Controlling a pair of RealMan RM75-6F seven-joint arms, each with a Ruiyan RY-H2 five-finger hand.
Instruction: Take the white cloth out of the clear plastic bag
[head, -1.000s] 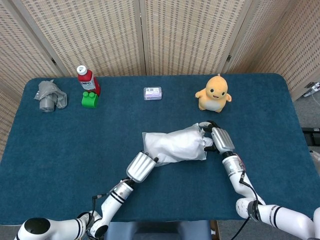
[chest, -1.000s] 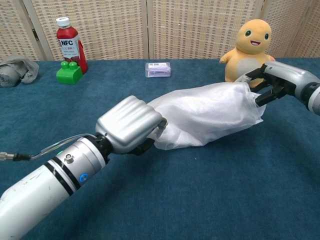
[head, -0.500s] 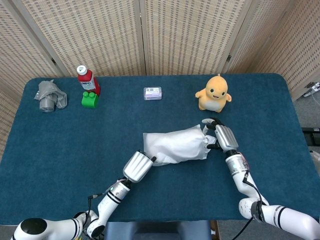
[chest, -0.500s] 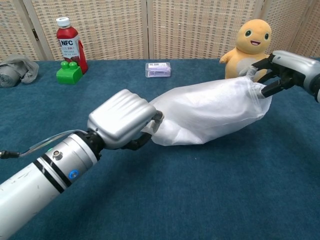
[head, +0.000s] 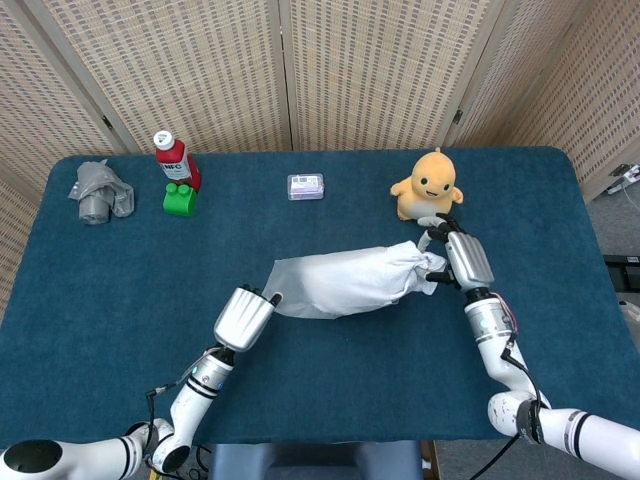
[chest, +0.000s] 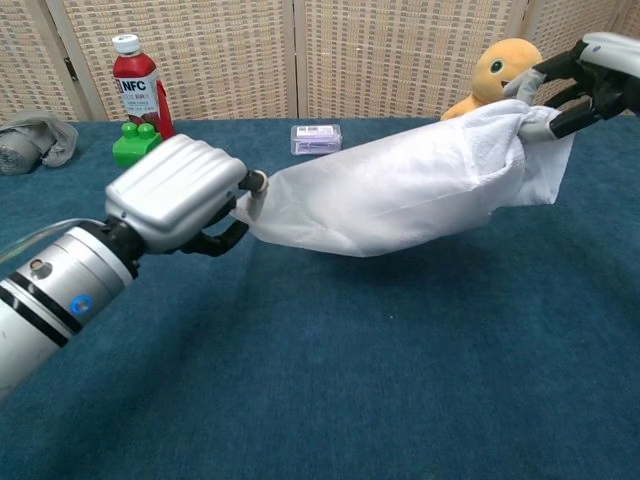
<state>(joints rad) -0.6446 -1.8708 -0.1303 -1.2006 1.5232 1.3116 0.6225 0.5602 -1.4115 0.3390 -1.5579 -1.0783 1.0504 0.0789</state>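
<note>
The clear plastic bag (head: 345, 282) (chest: 400, 195) with the white cloth inside hangs stretched between my two hands, lifted off the blue table (head: 120, 290). My left hand (head: 243, 317) (chest: 180, 195) grips the bag's left end near the table's front middle. My right hand (head: 462, 260) (chest: 590, 75) pinches the bunched right end just in front of the yellow plush toy (head: 428, 186) (chest: 495, 75). The cloth is bunched in the right end of the bag and can be told apart from the smooth plastic.
A red bottle (head: 176, 160) and a green block (head: 180, 198) stand at the back left, with a grey crumpled cloth (head: 98, 191) further left. A small clear box (head: 306, 186) lies at the back middle.
Both hands have risen and spread apart, the left going left and the right going right. The bag has come off the table and now hangs taut between them.
</note>
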